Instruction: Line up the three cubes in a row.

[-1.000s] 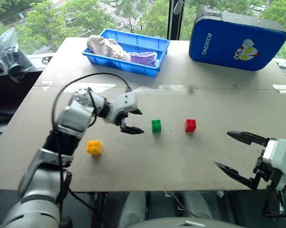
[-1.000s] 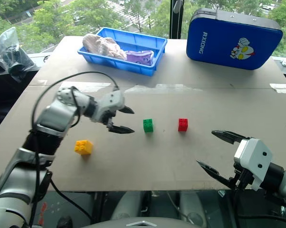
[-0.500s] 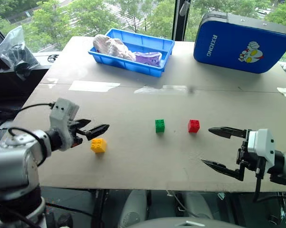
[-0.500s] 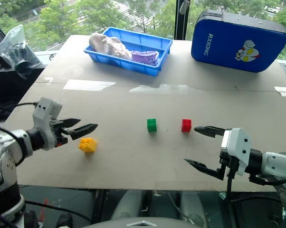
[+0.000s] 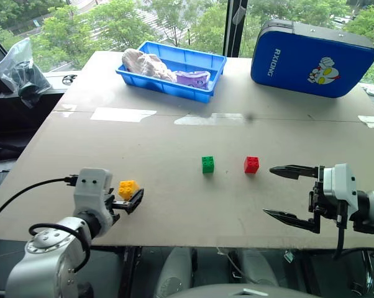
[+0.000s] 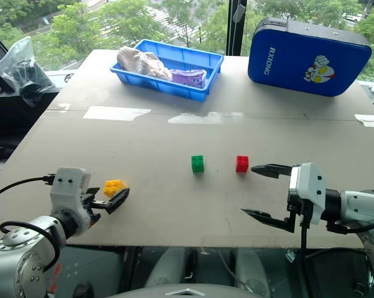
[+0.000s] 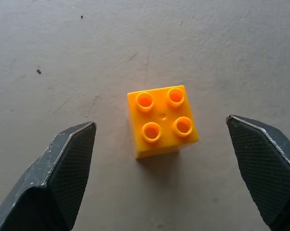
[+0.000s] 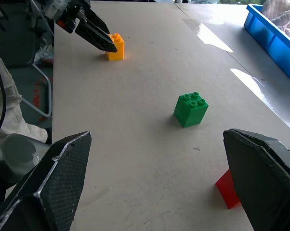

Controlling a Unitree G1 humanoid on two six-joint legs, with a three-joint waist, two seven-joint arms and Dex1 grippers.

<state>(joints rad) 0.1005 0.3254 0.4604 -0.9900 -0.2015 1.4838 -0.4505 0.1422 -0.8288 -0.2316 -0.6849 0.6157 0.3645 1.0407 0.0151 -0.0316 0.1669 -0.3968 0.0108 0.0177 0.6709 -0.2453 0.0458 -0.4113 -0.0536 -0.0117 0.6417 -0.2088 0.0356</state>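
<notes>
Since the earlier frame, the left gripper [image 7: 162, 139] had swung back from beside the green brick [image 5: 208, 164] to the yellow brick [image 7: 162, 120], which sat between its spread fingers, untouched. Green and the red brick [image 5: 251, 164] already stood side by side; yellow lay well apart, unaligned. The right gripper [image 5: 291, 194] hung open just beside red, holding nothing.

Three cubes [image 5: 207, 164] on table [image 5: 174, 136]
</notes>
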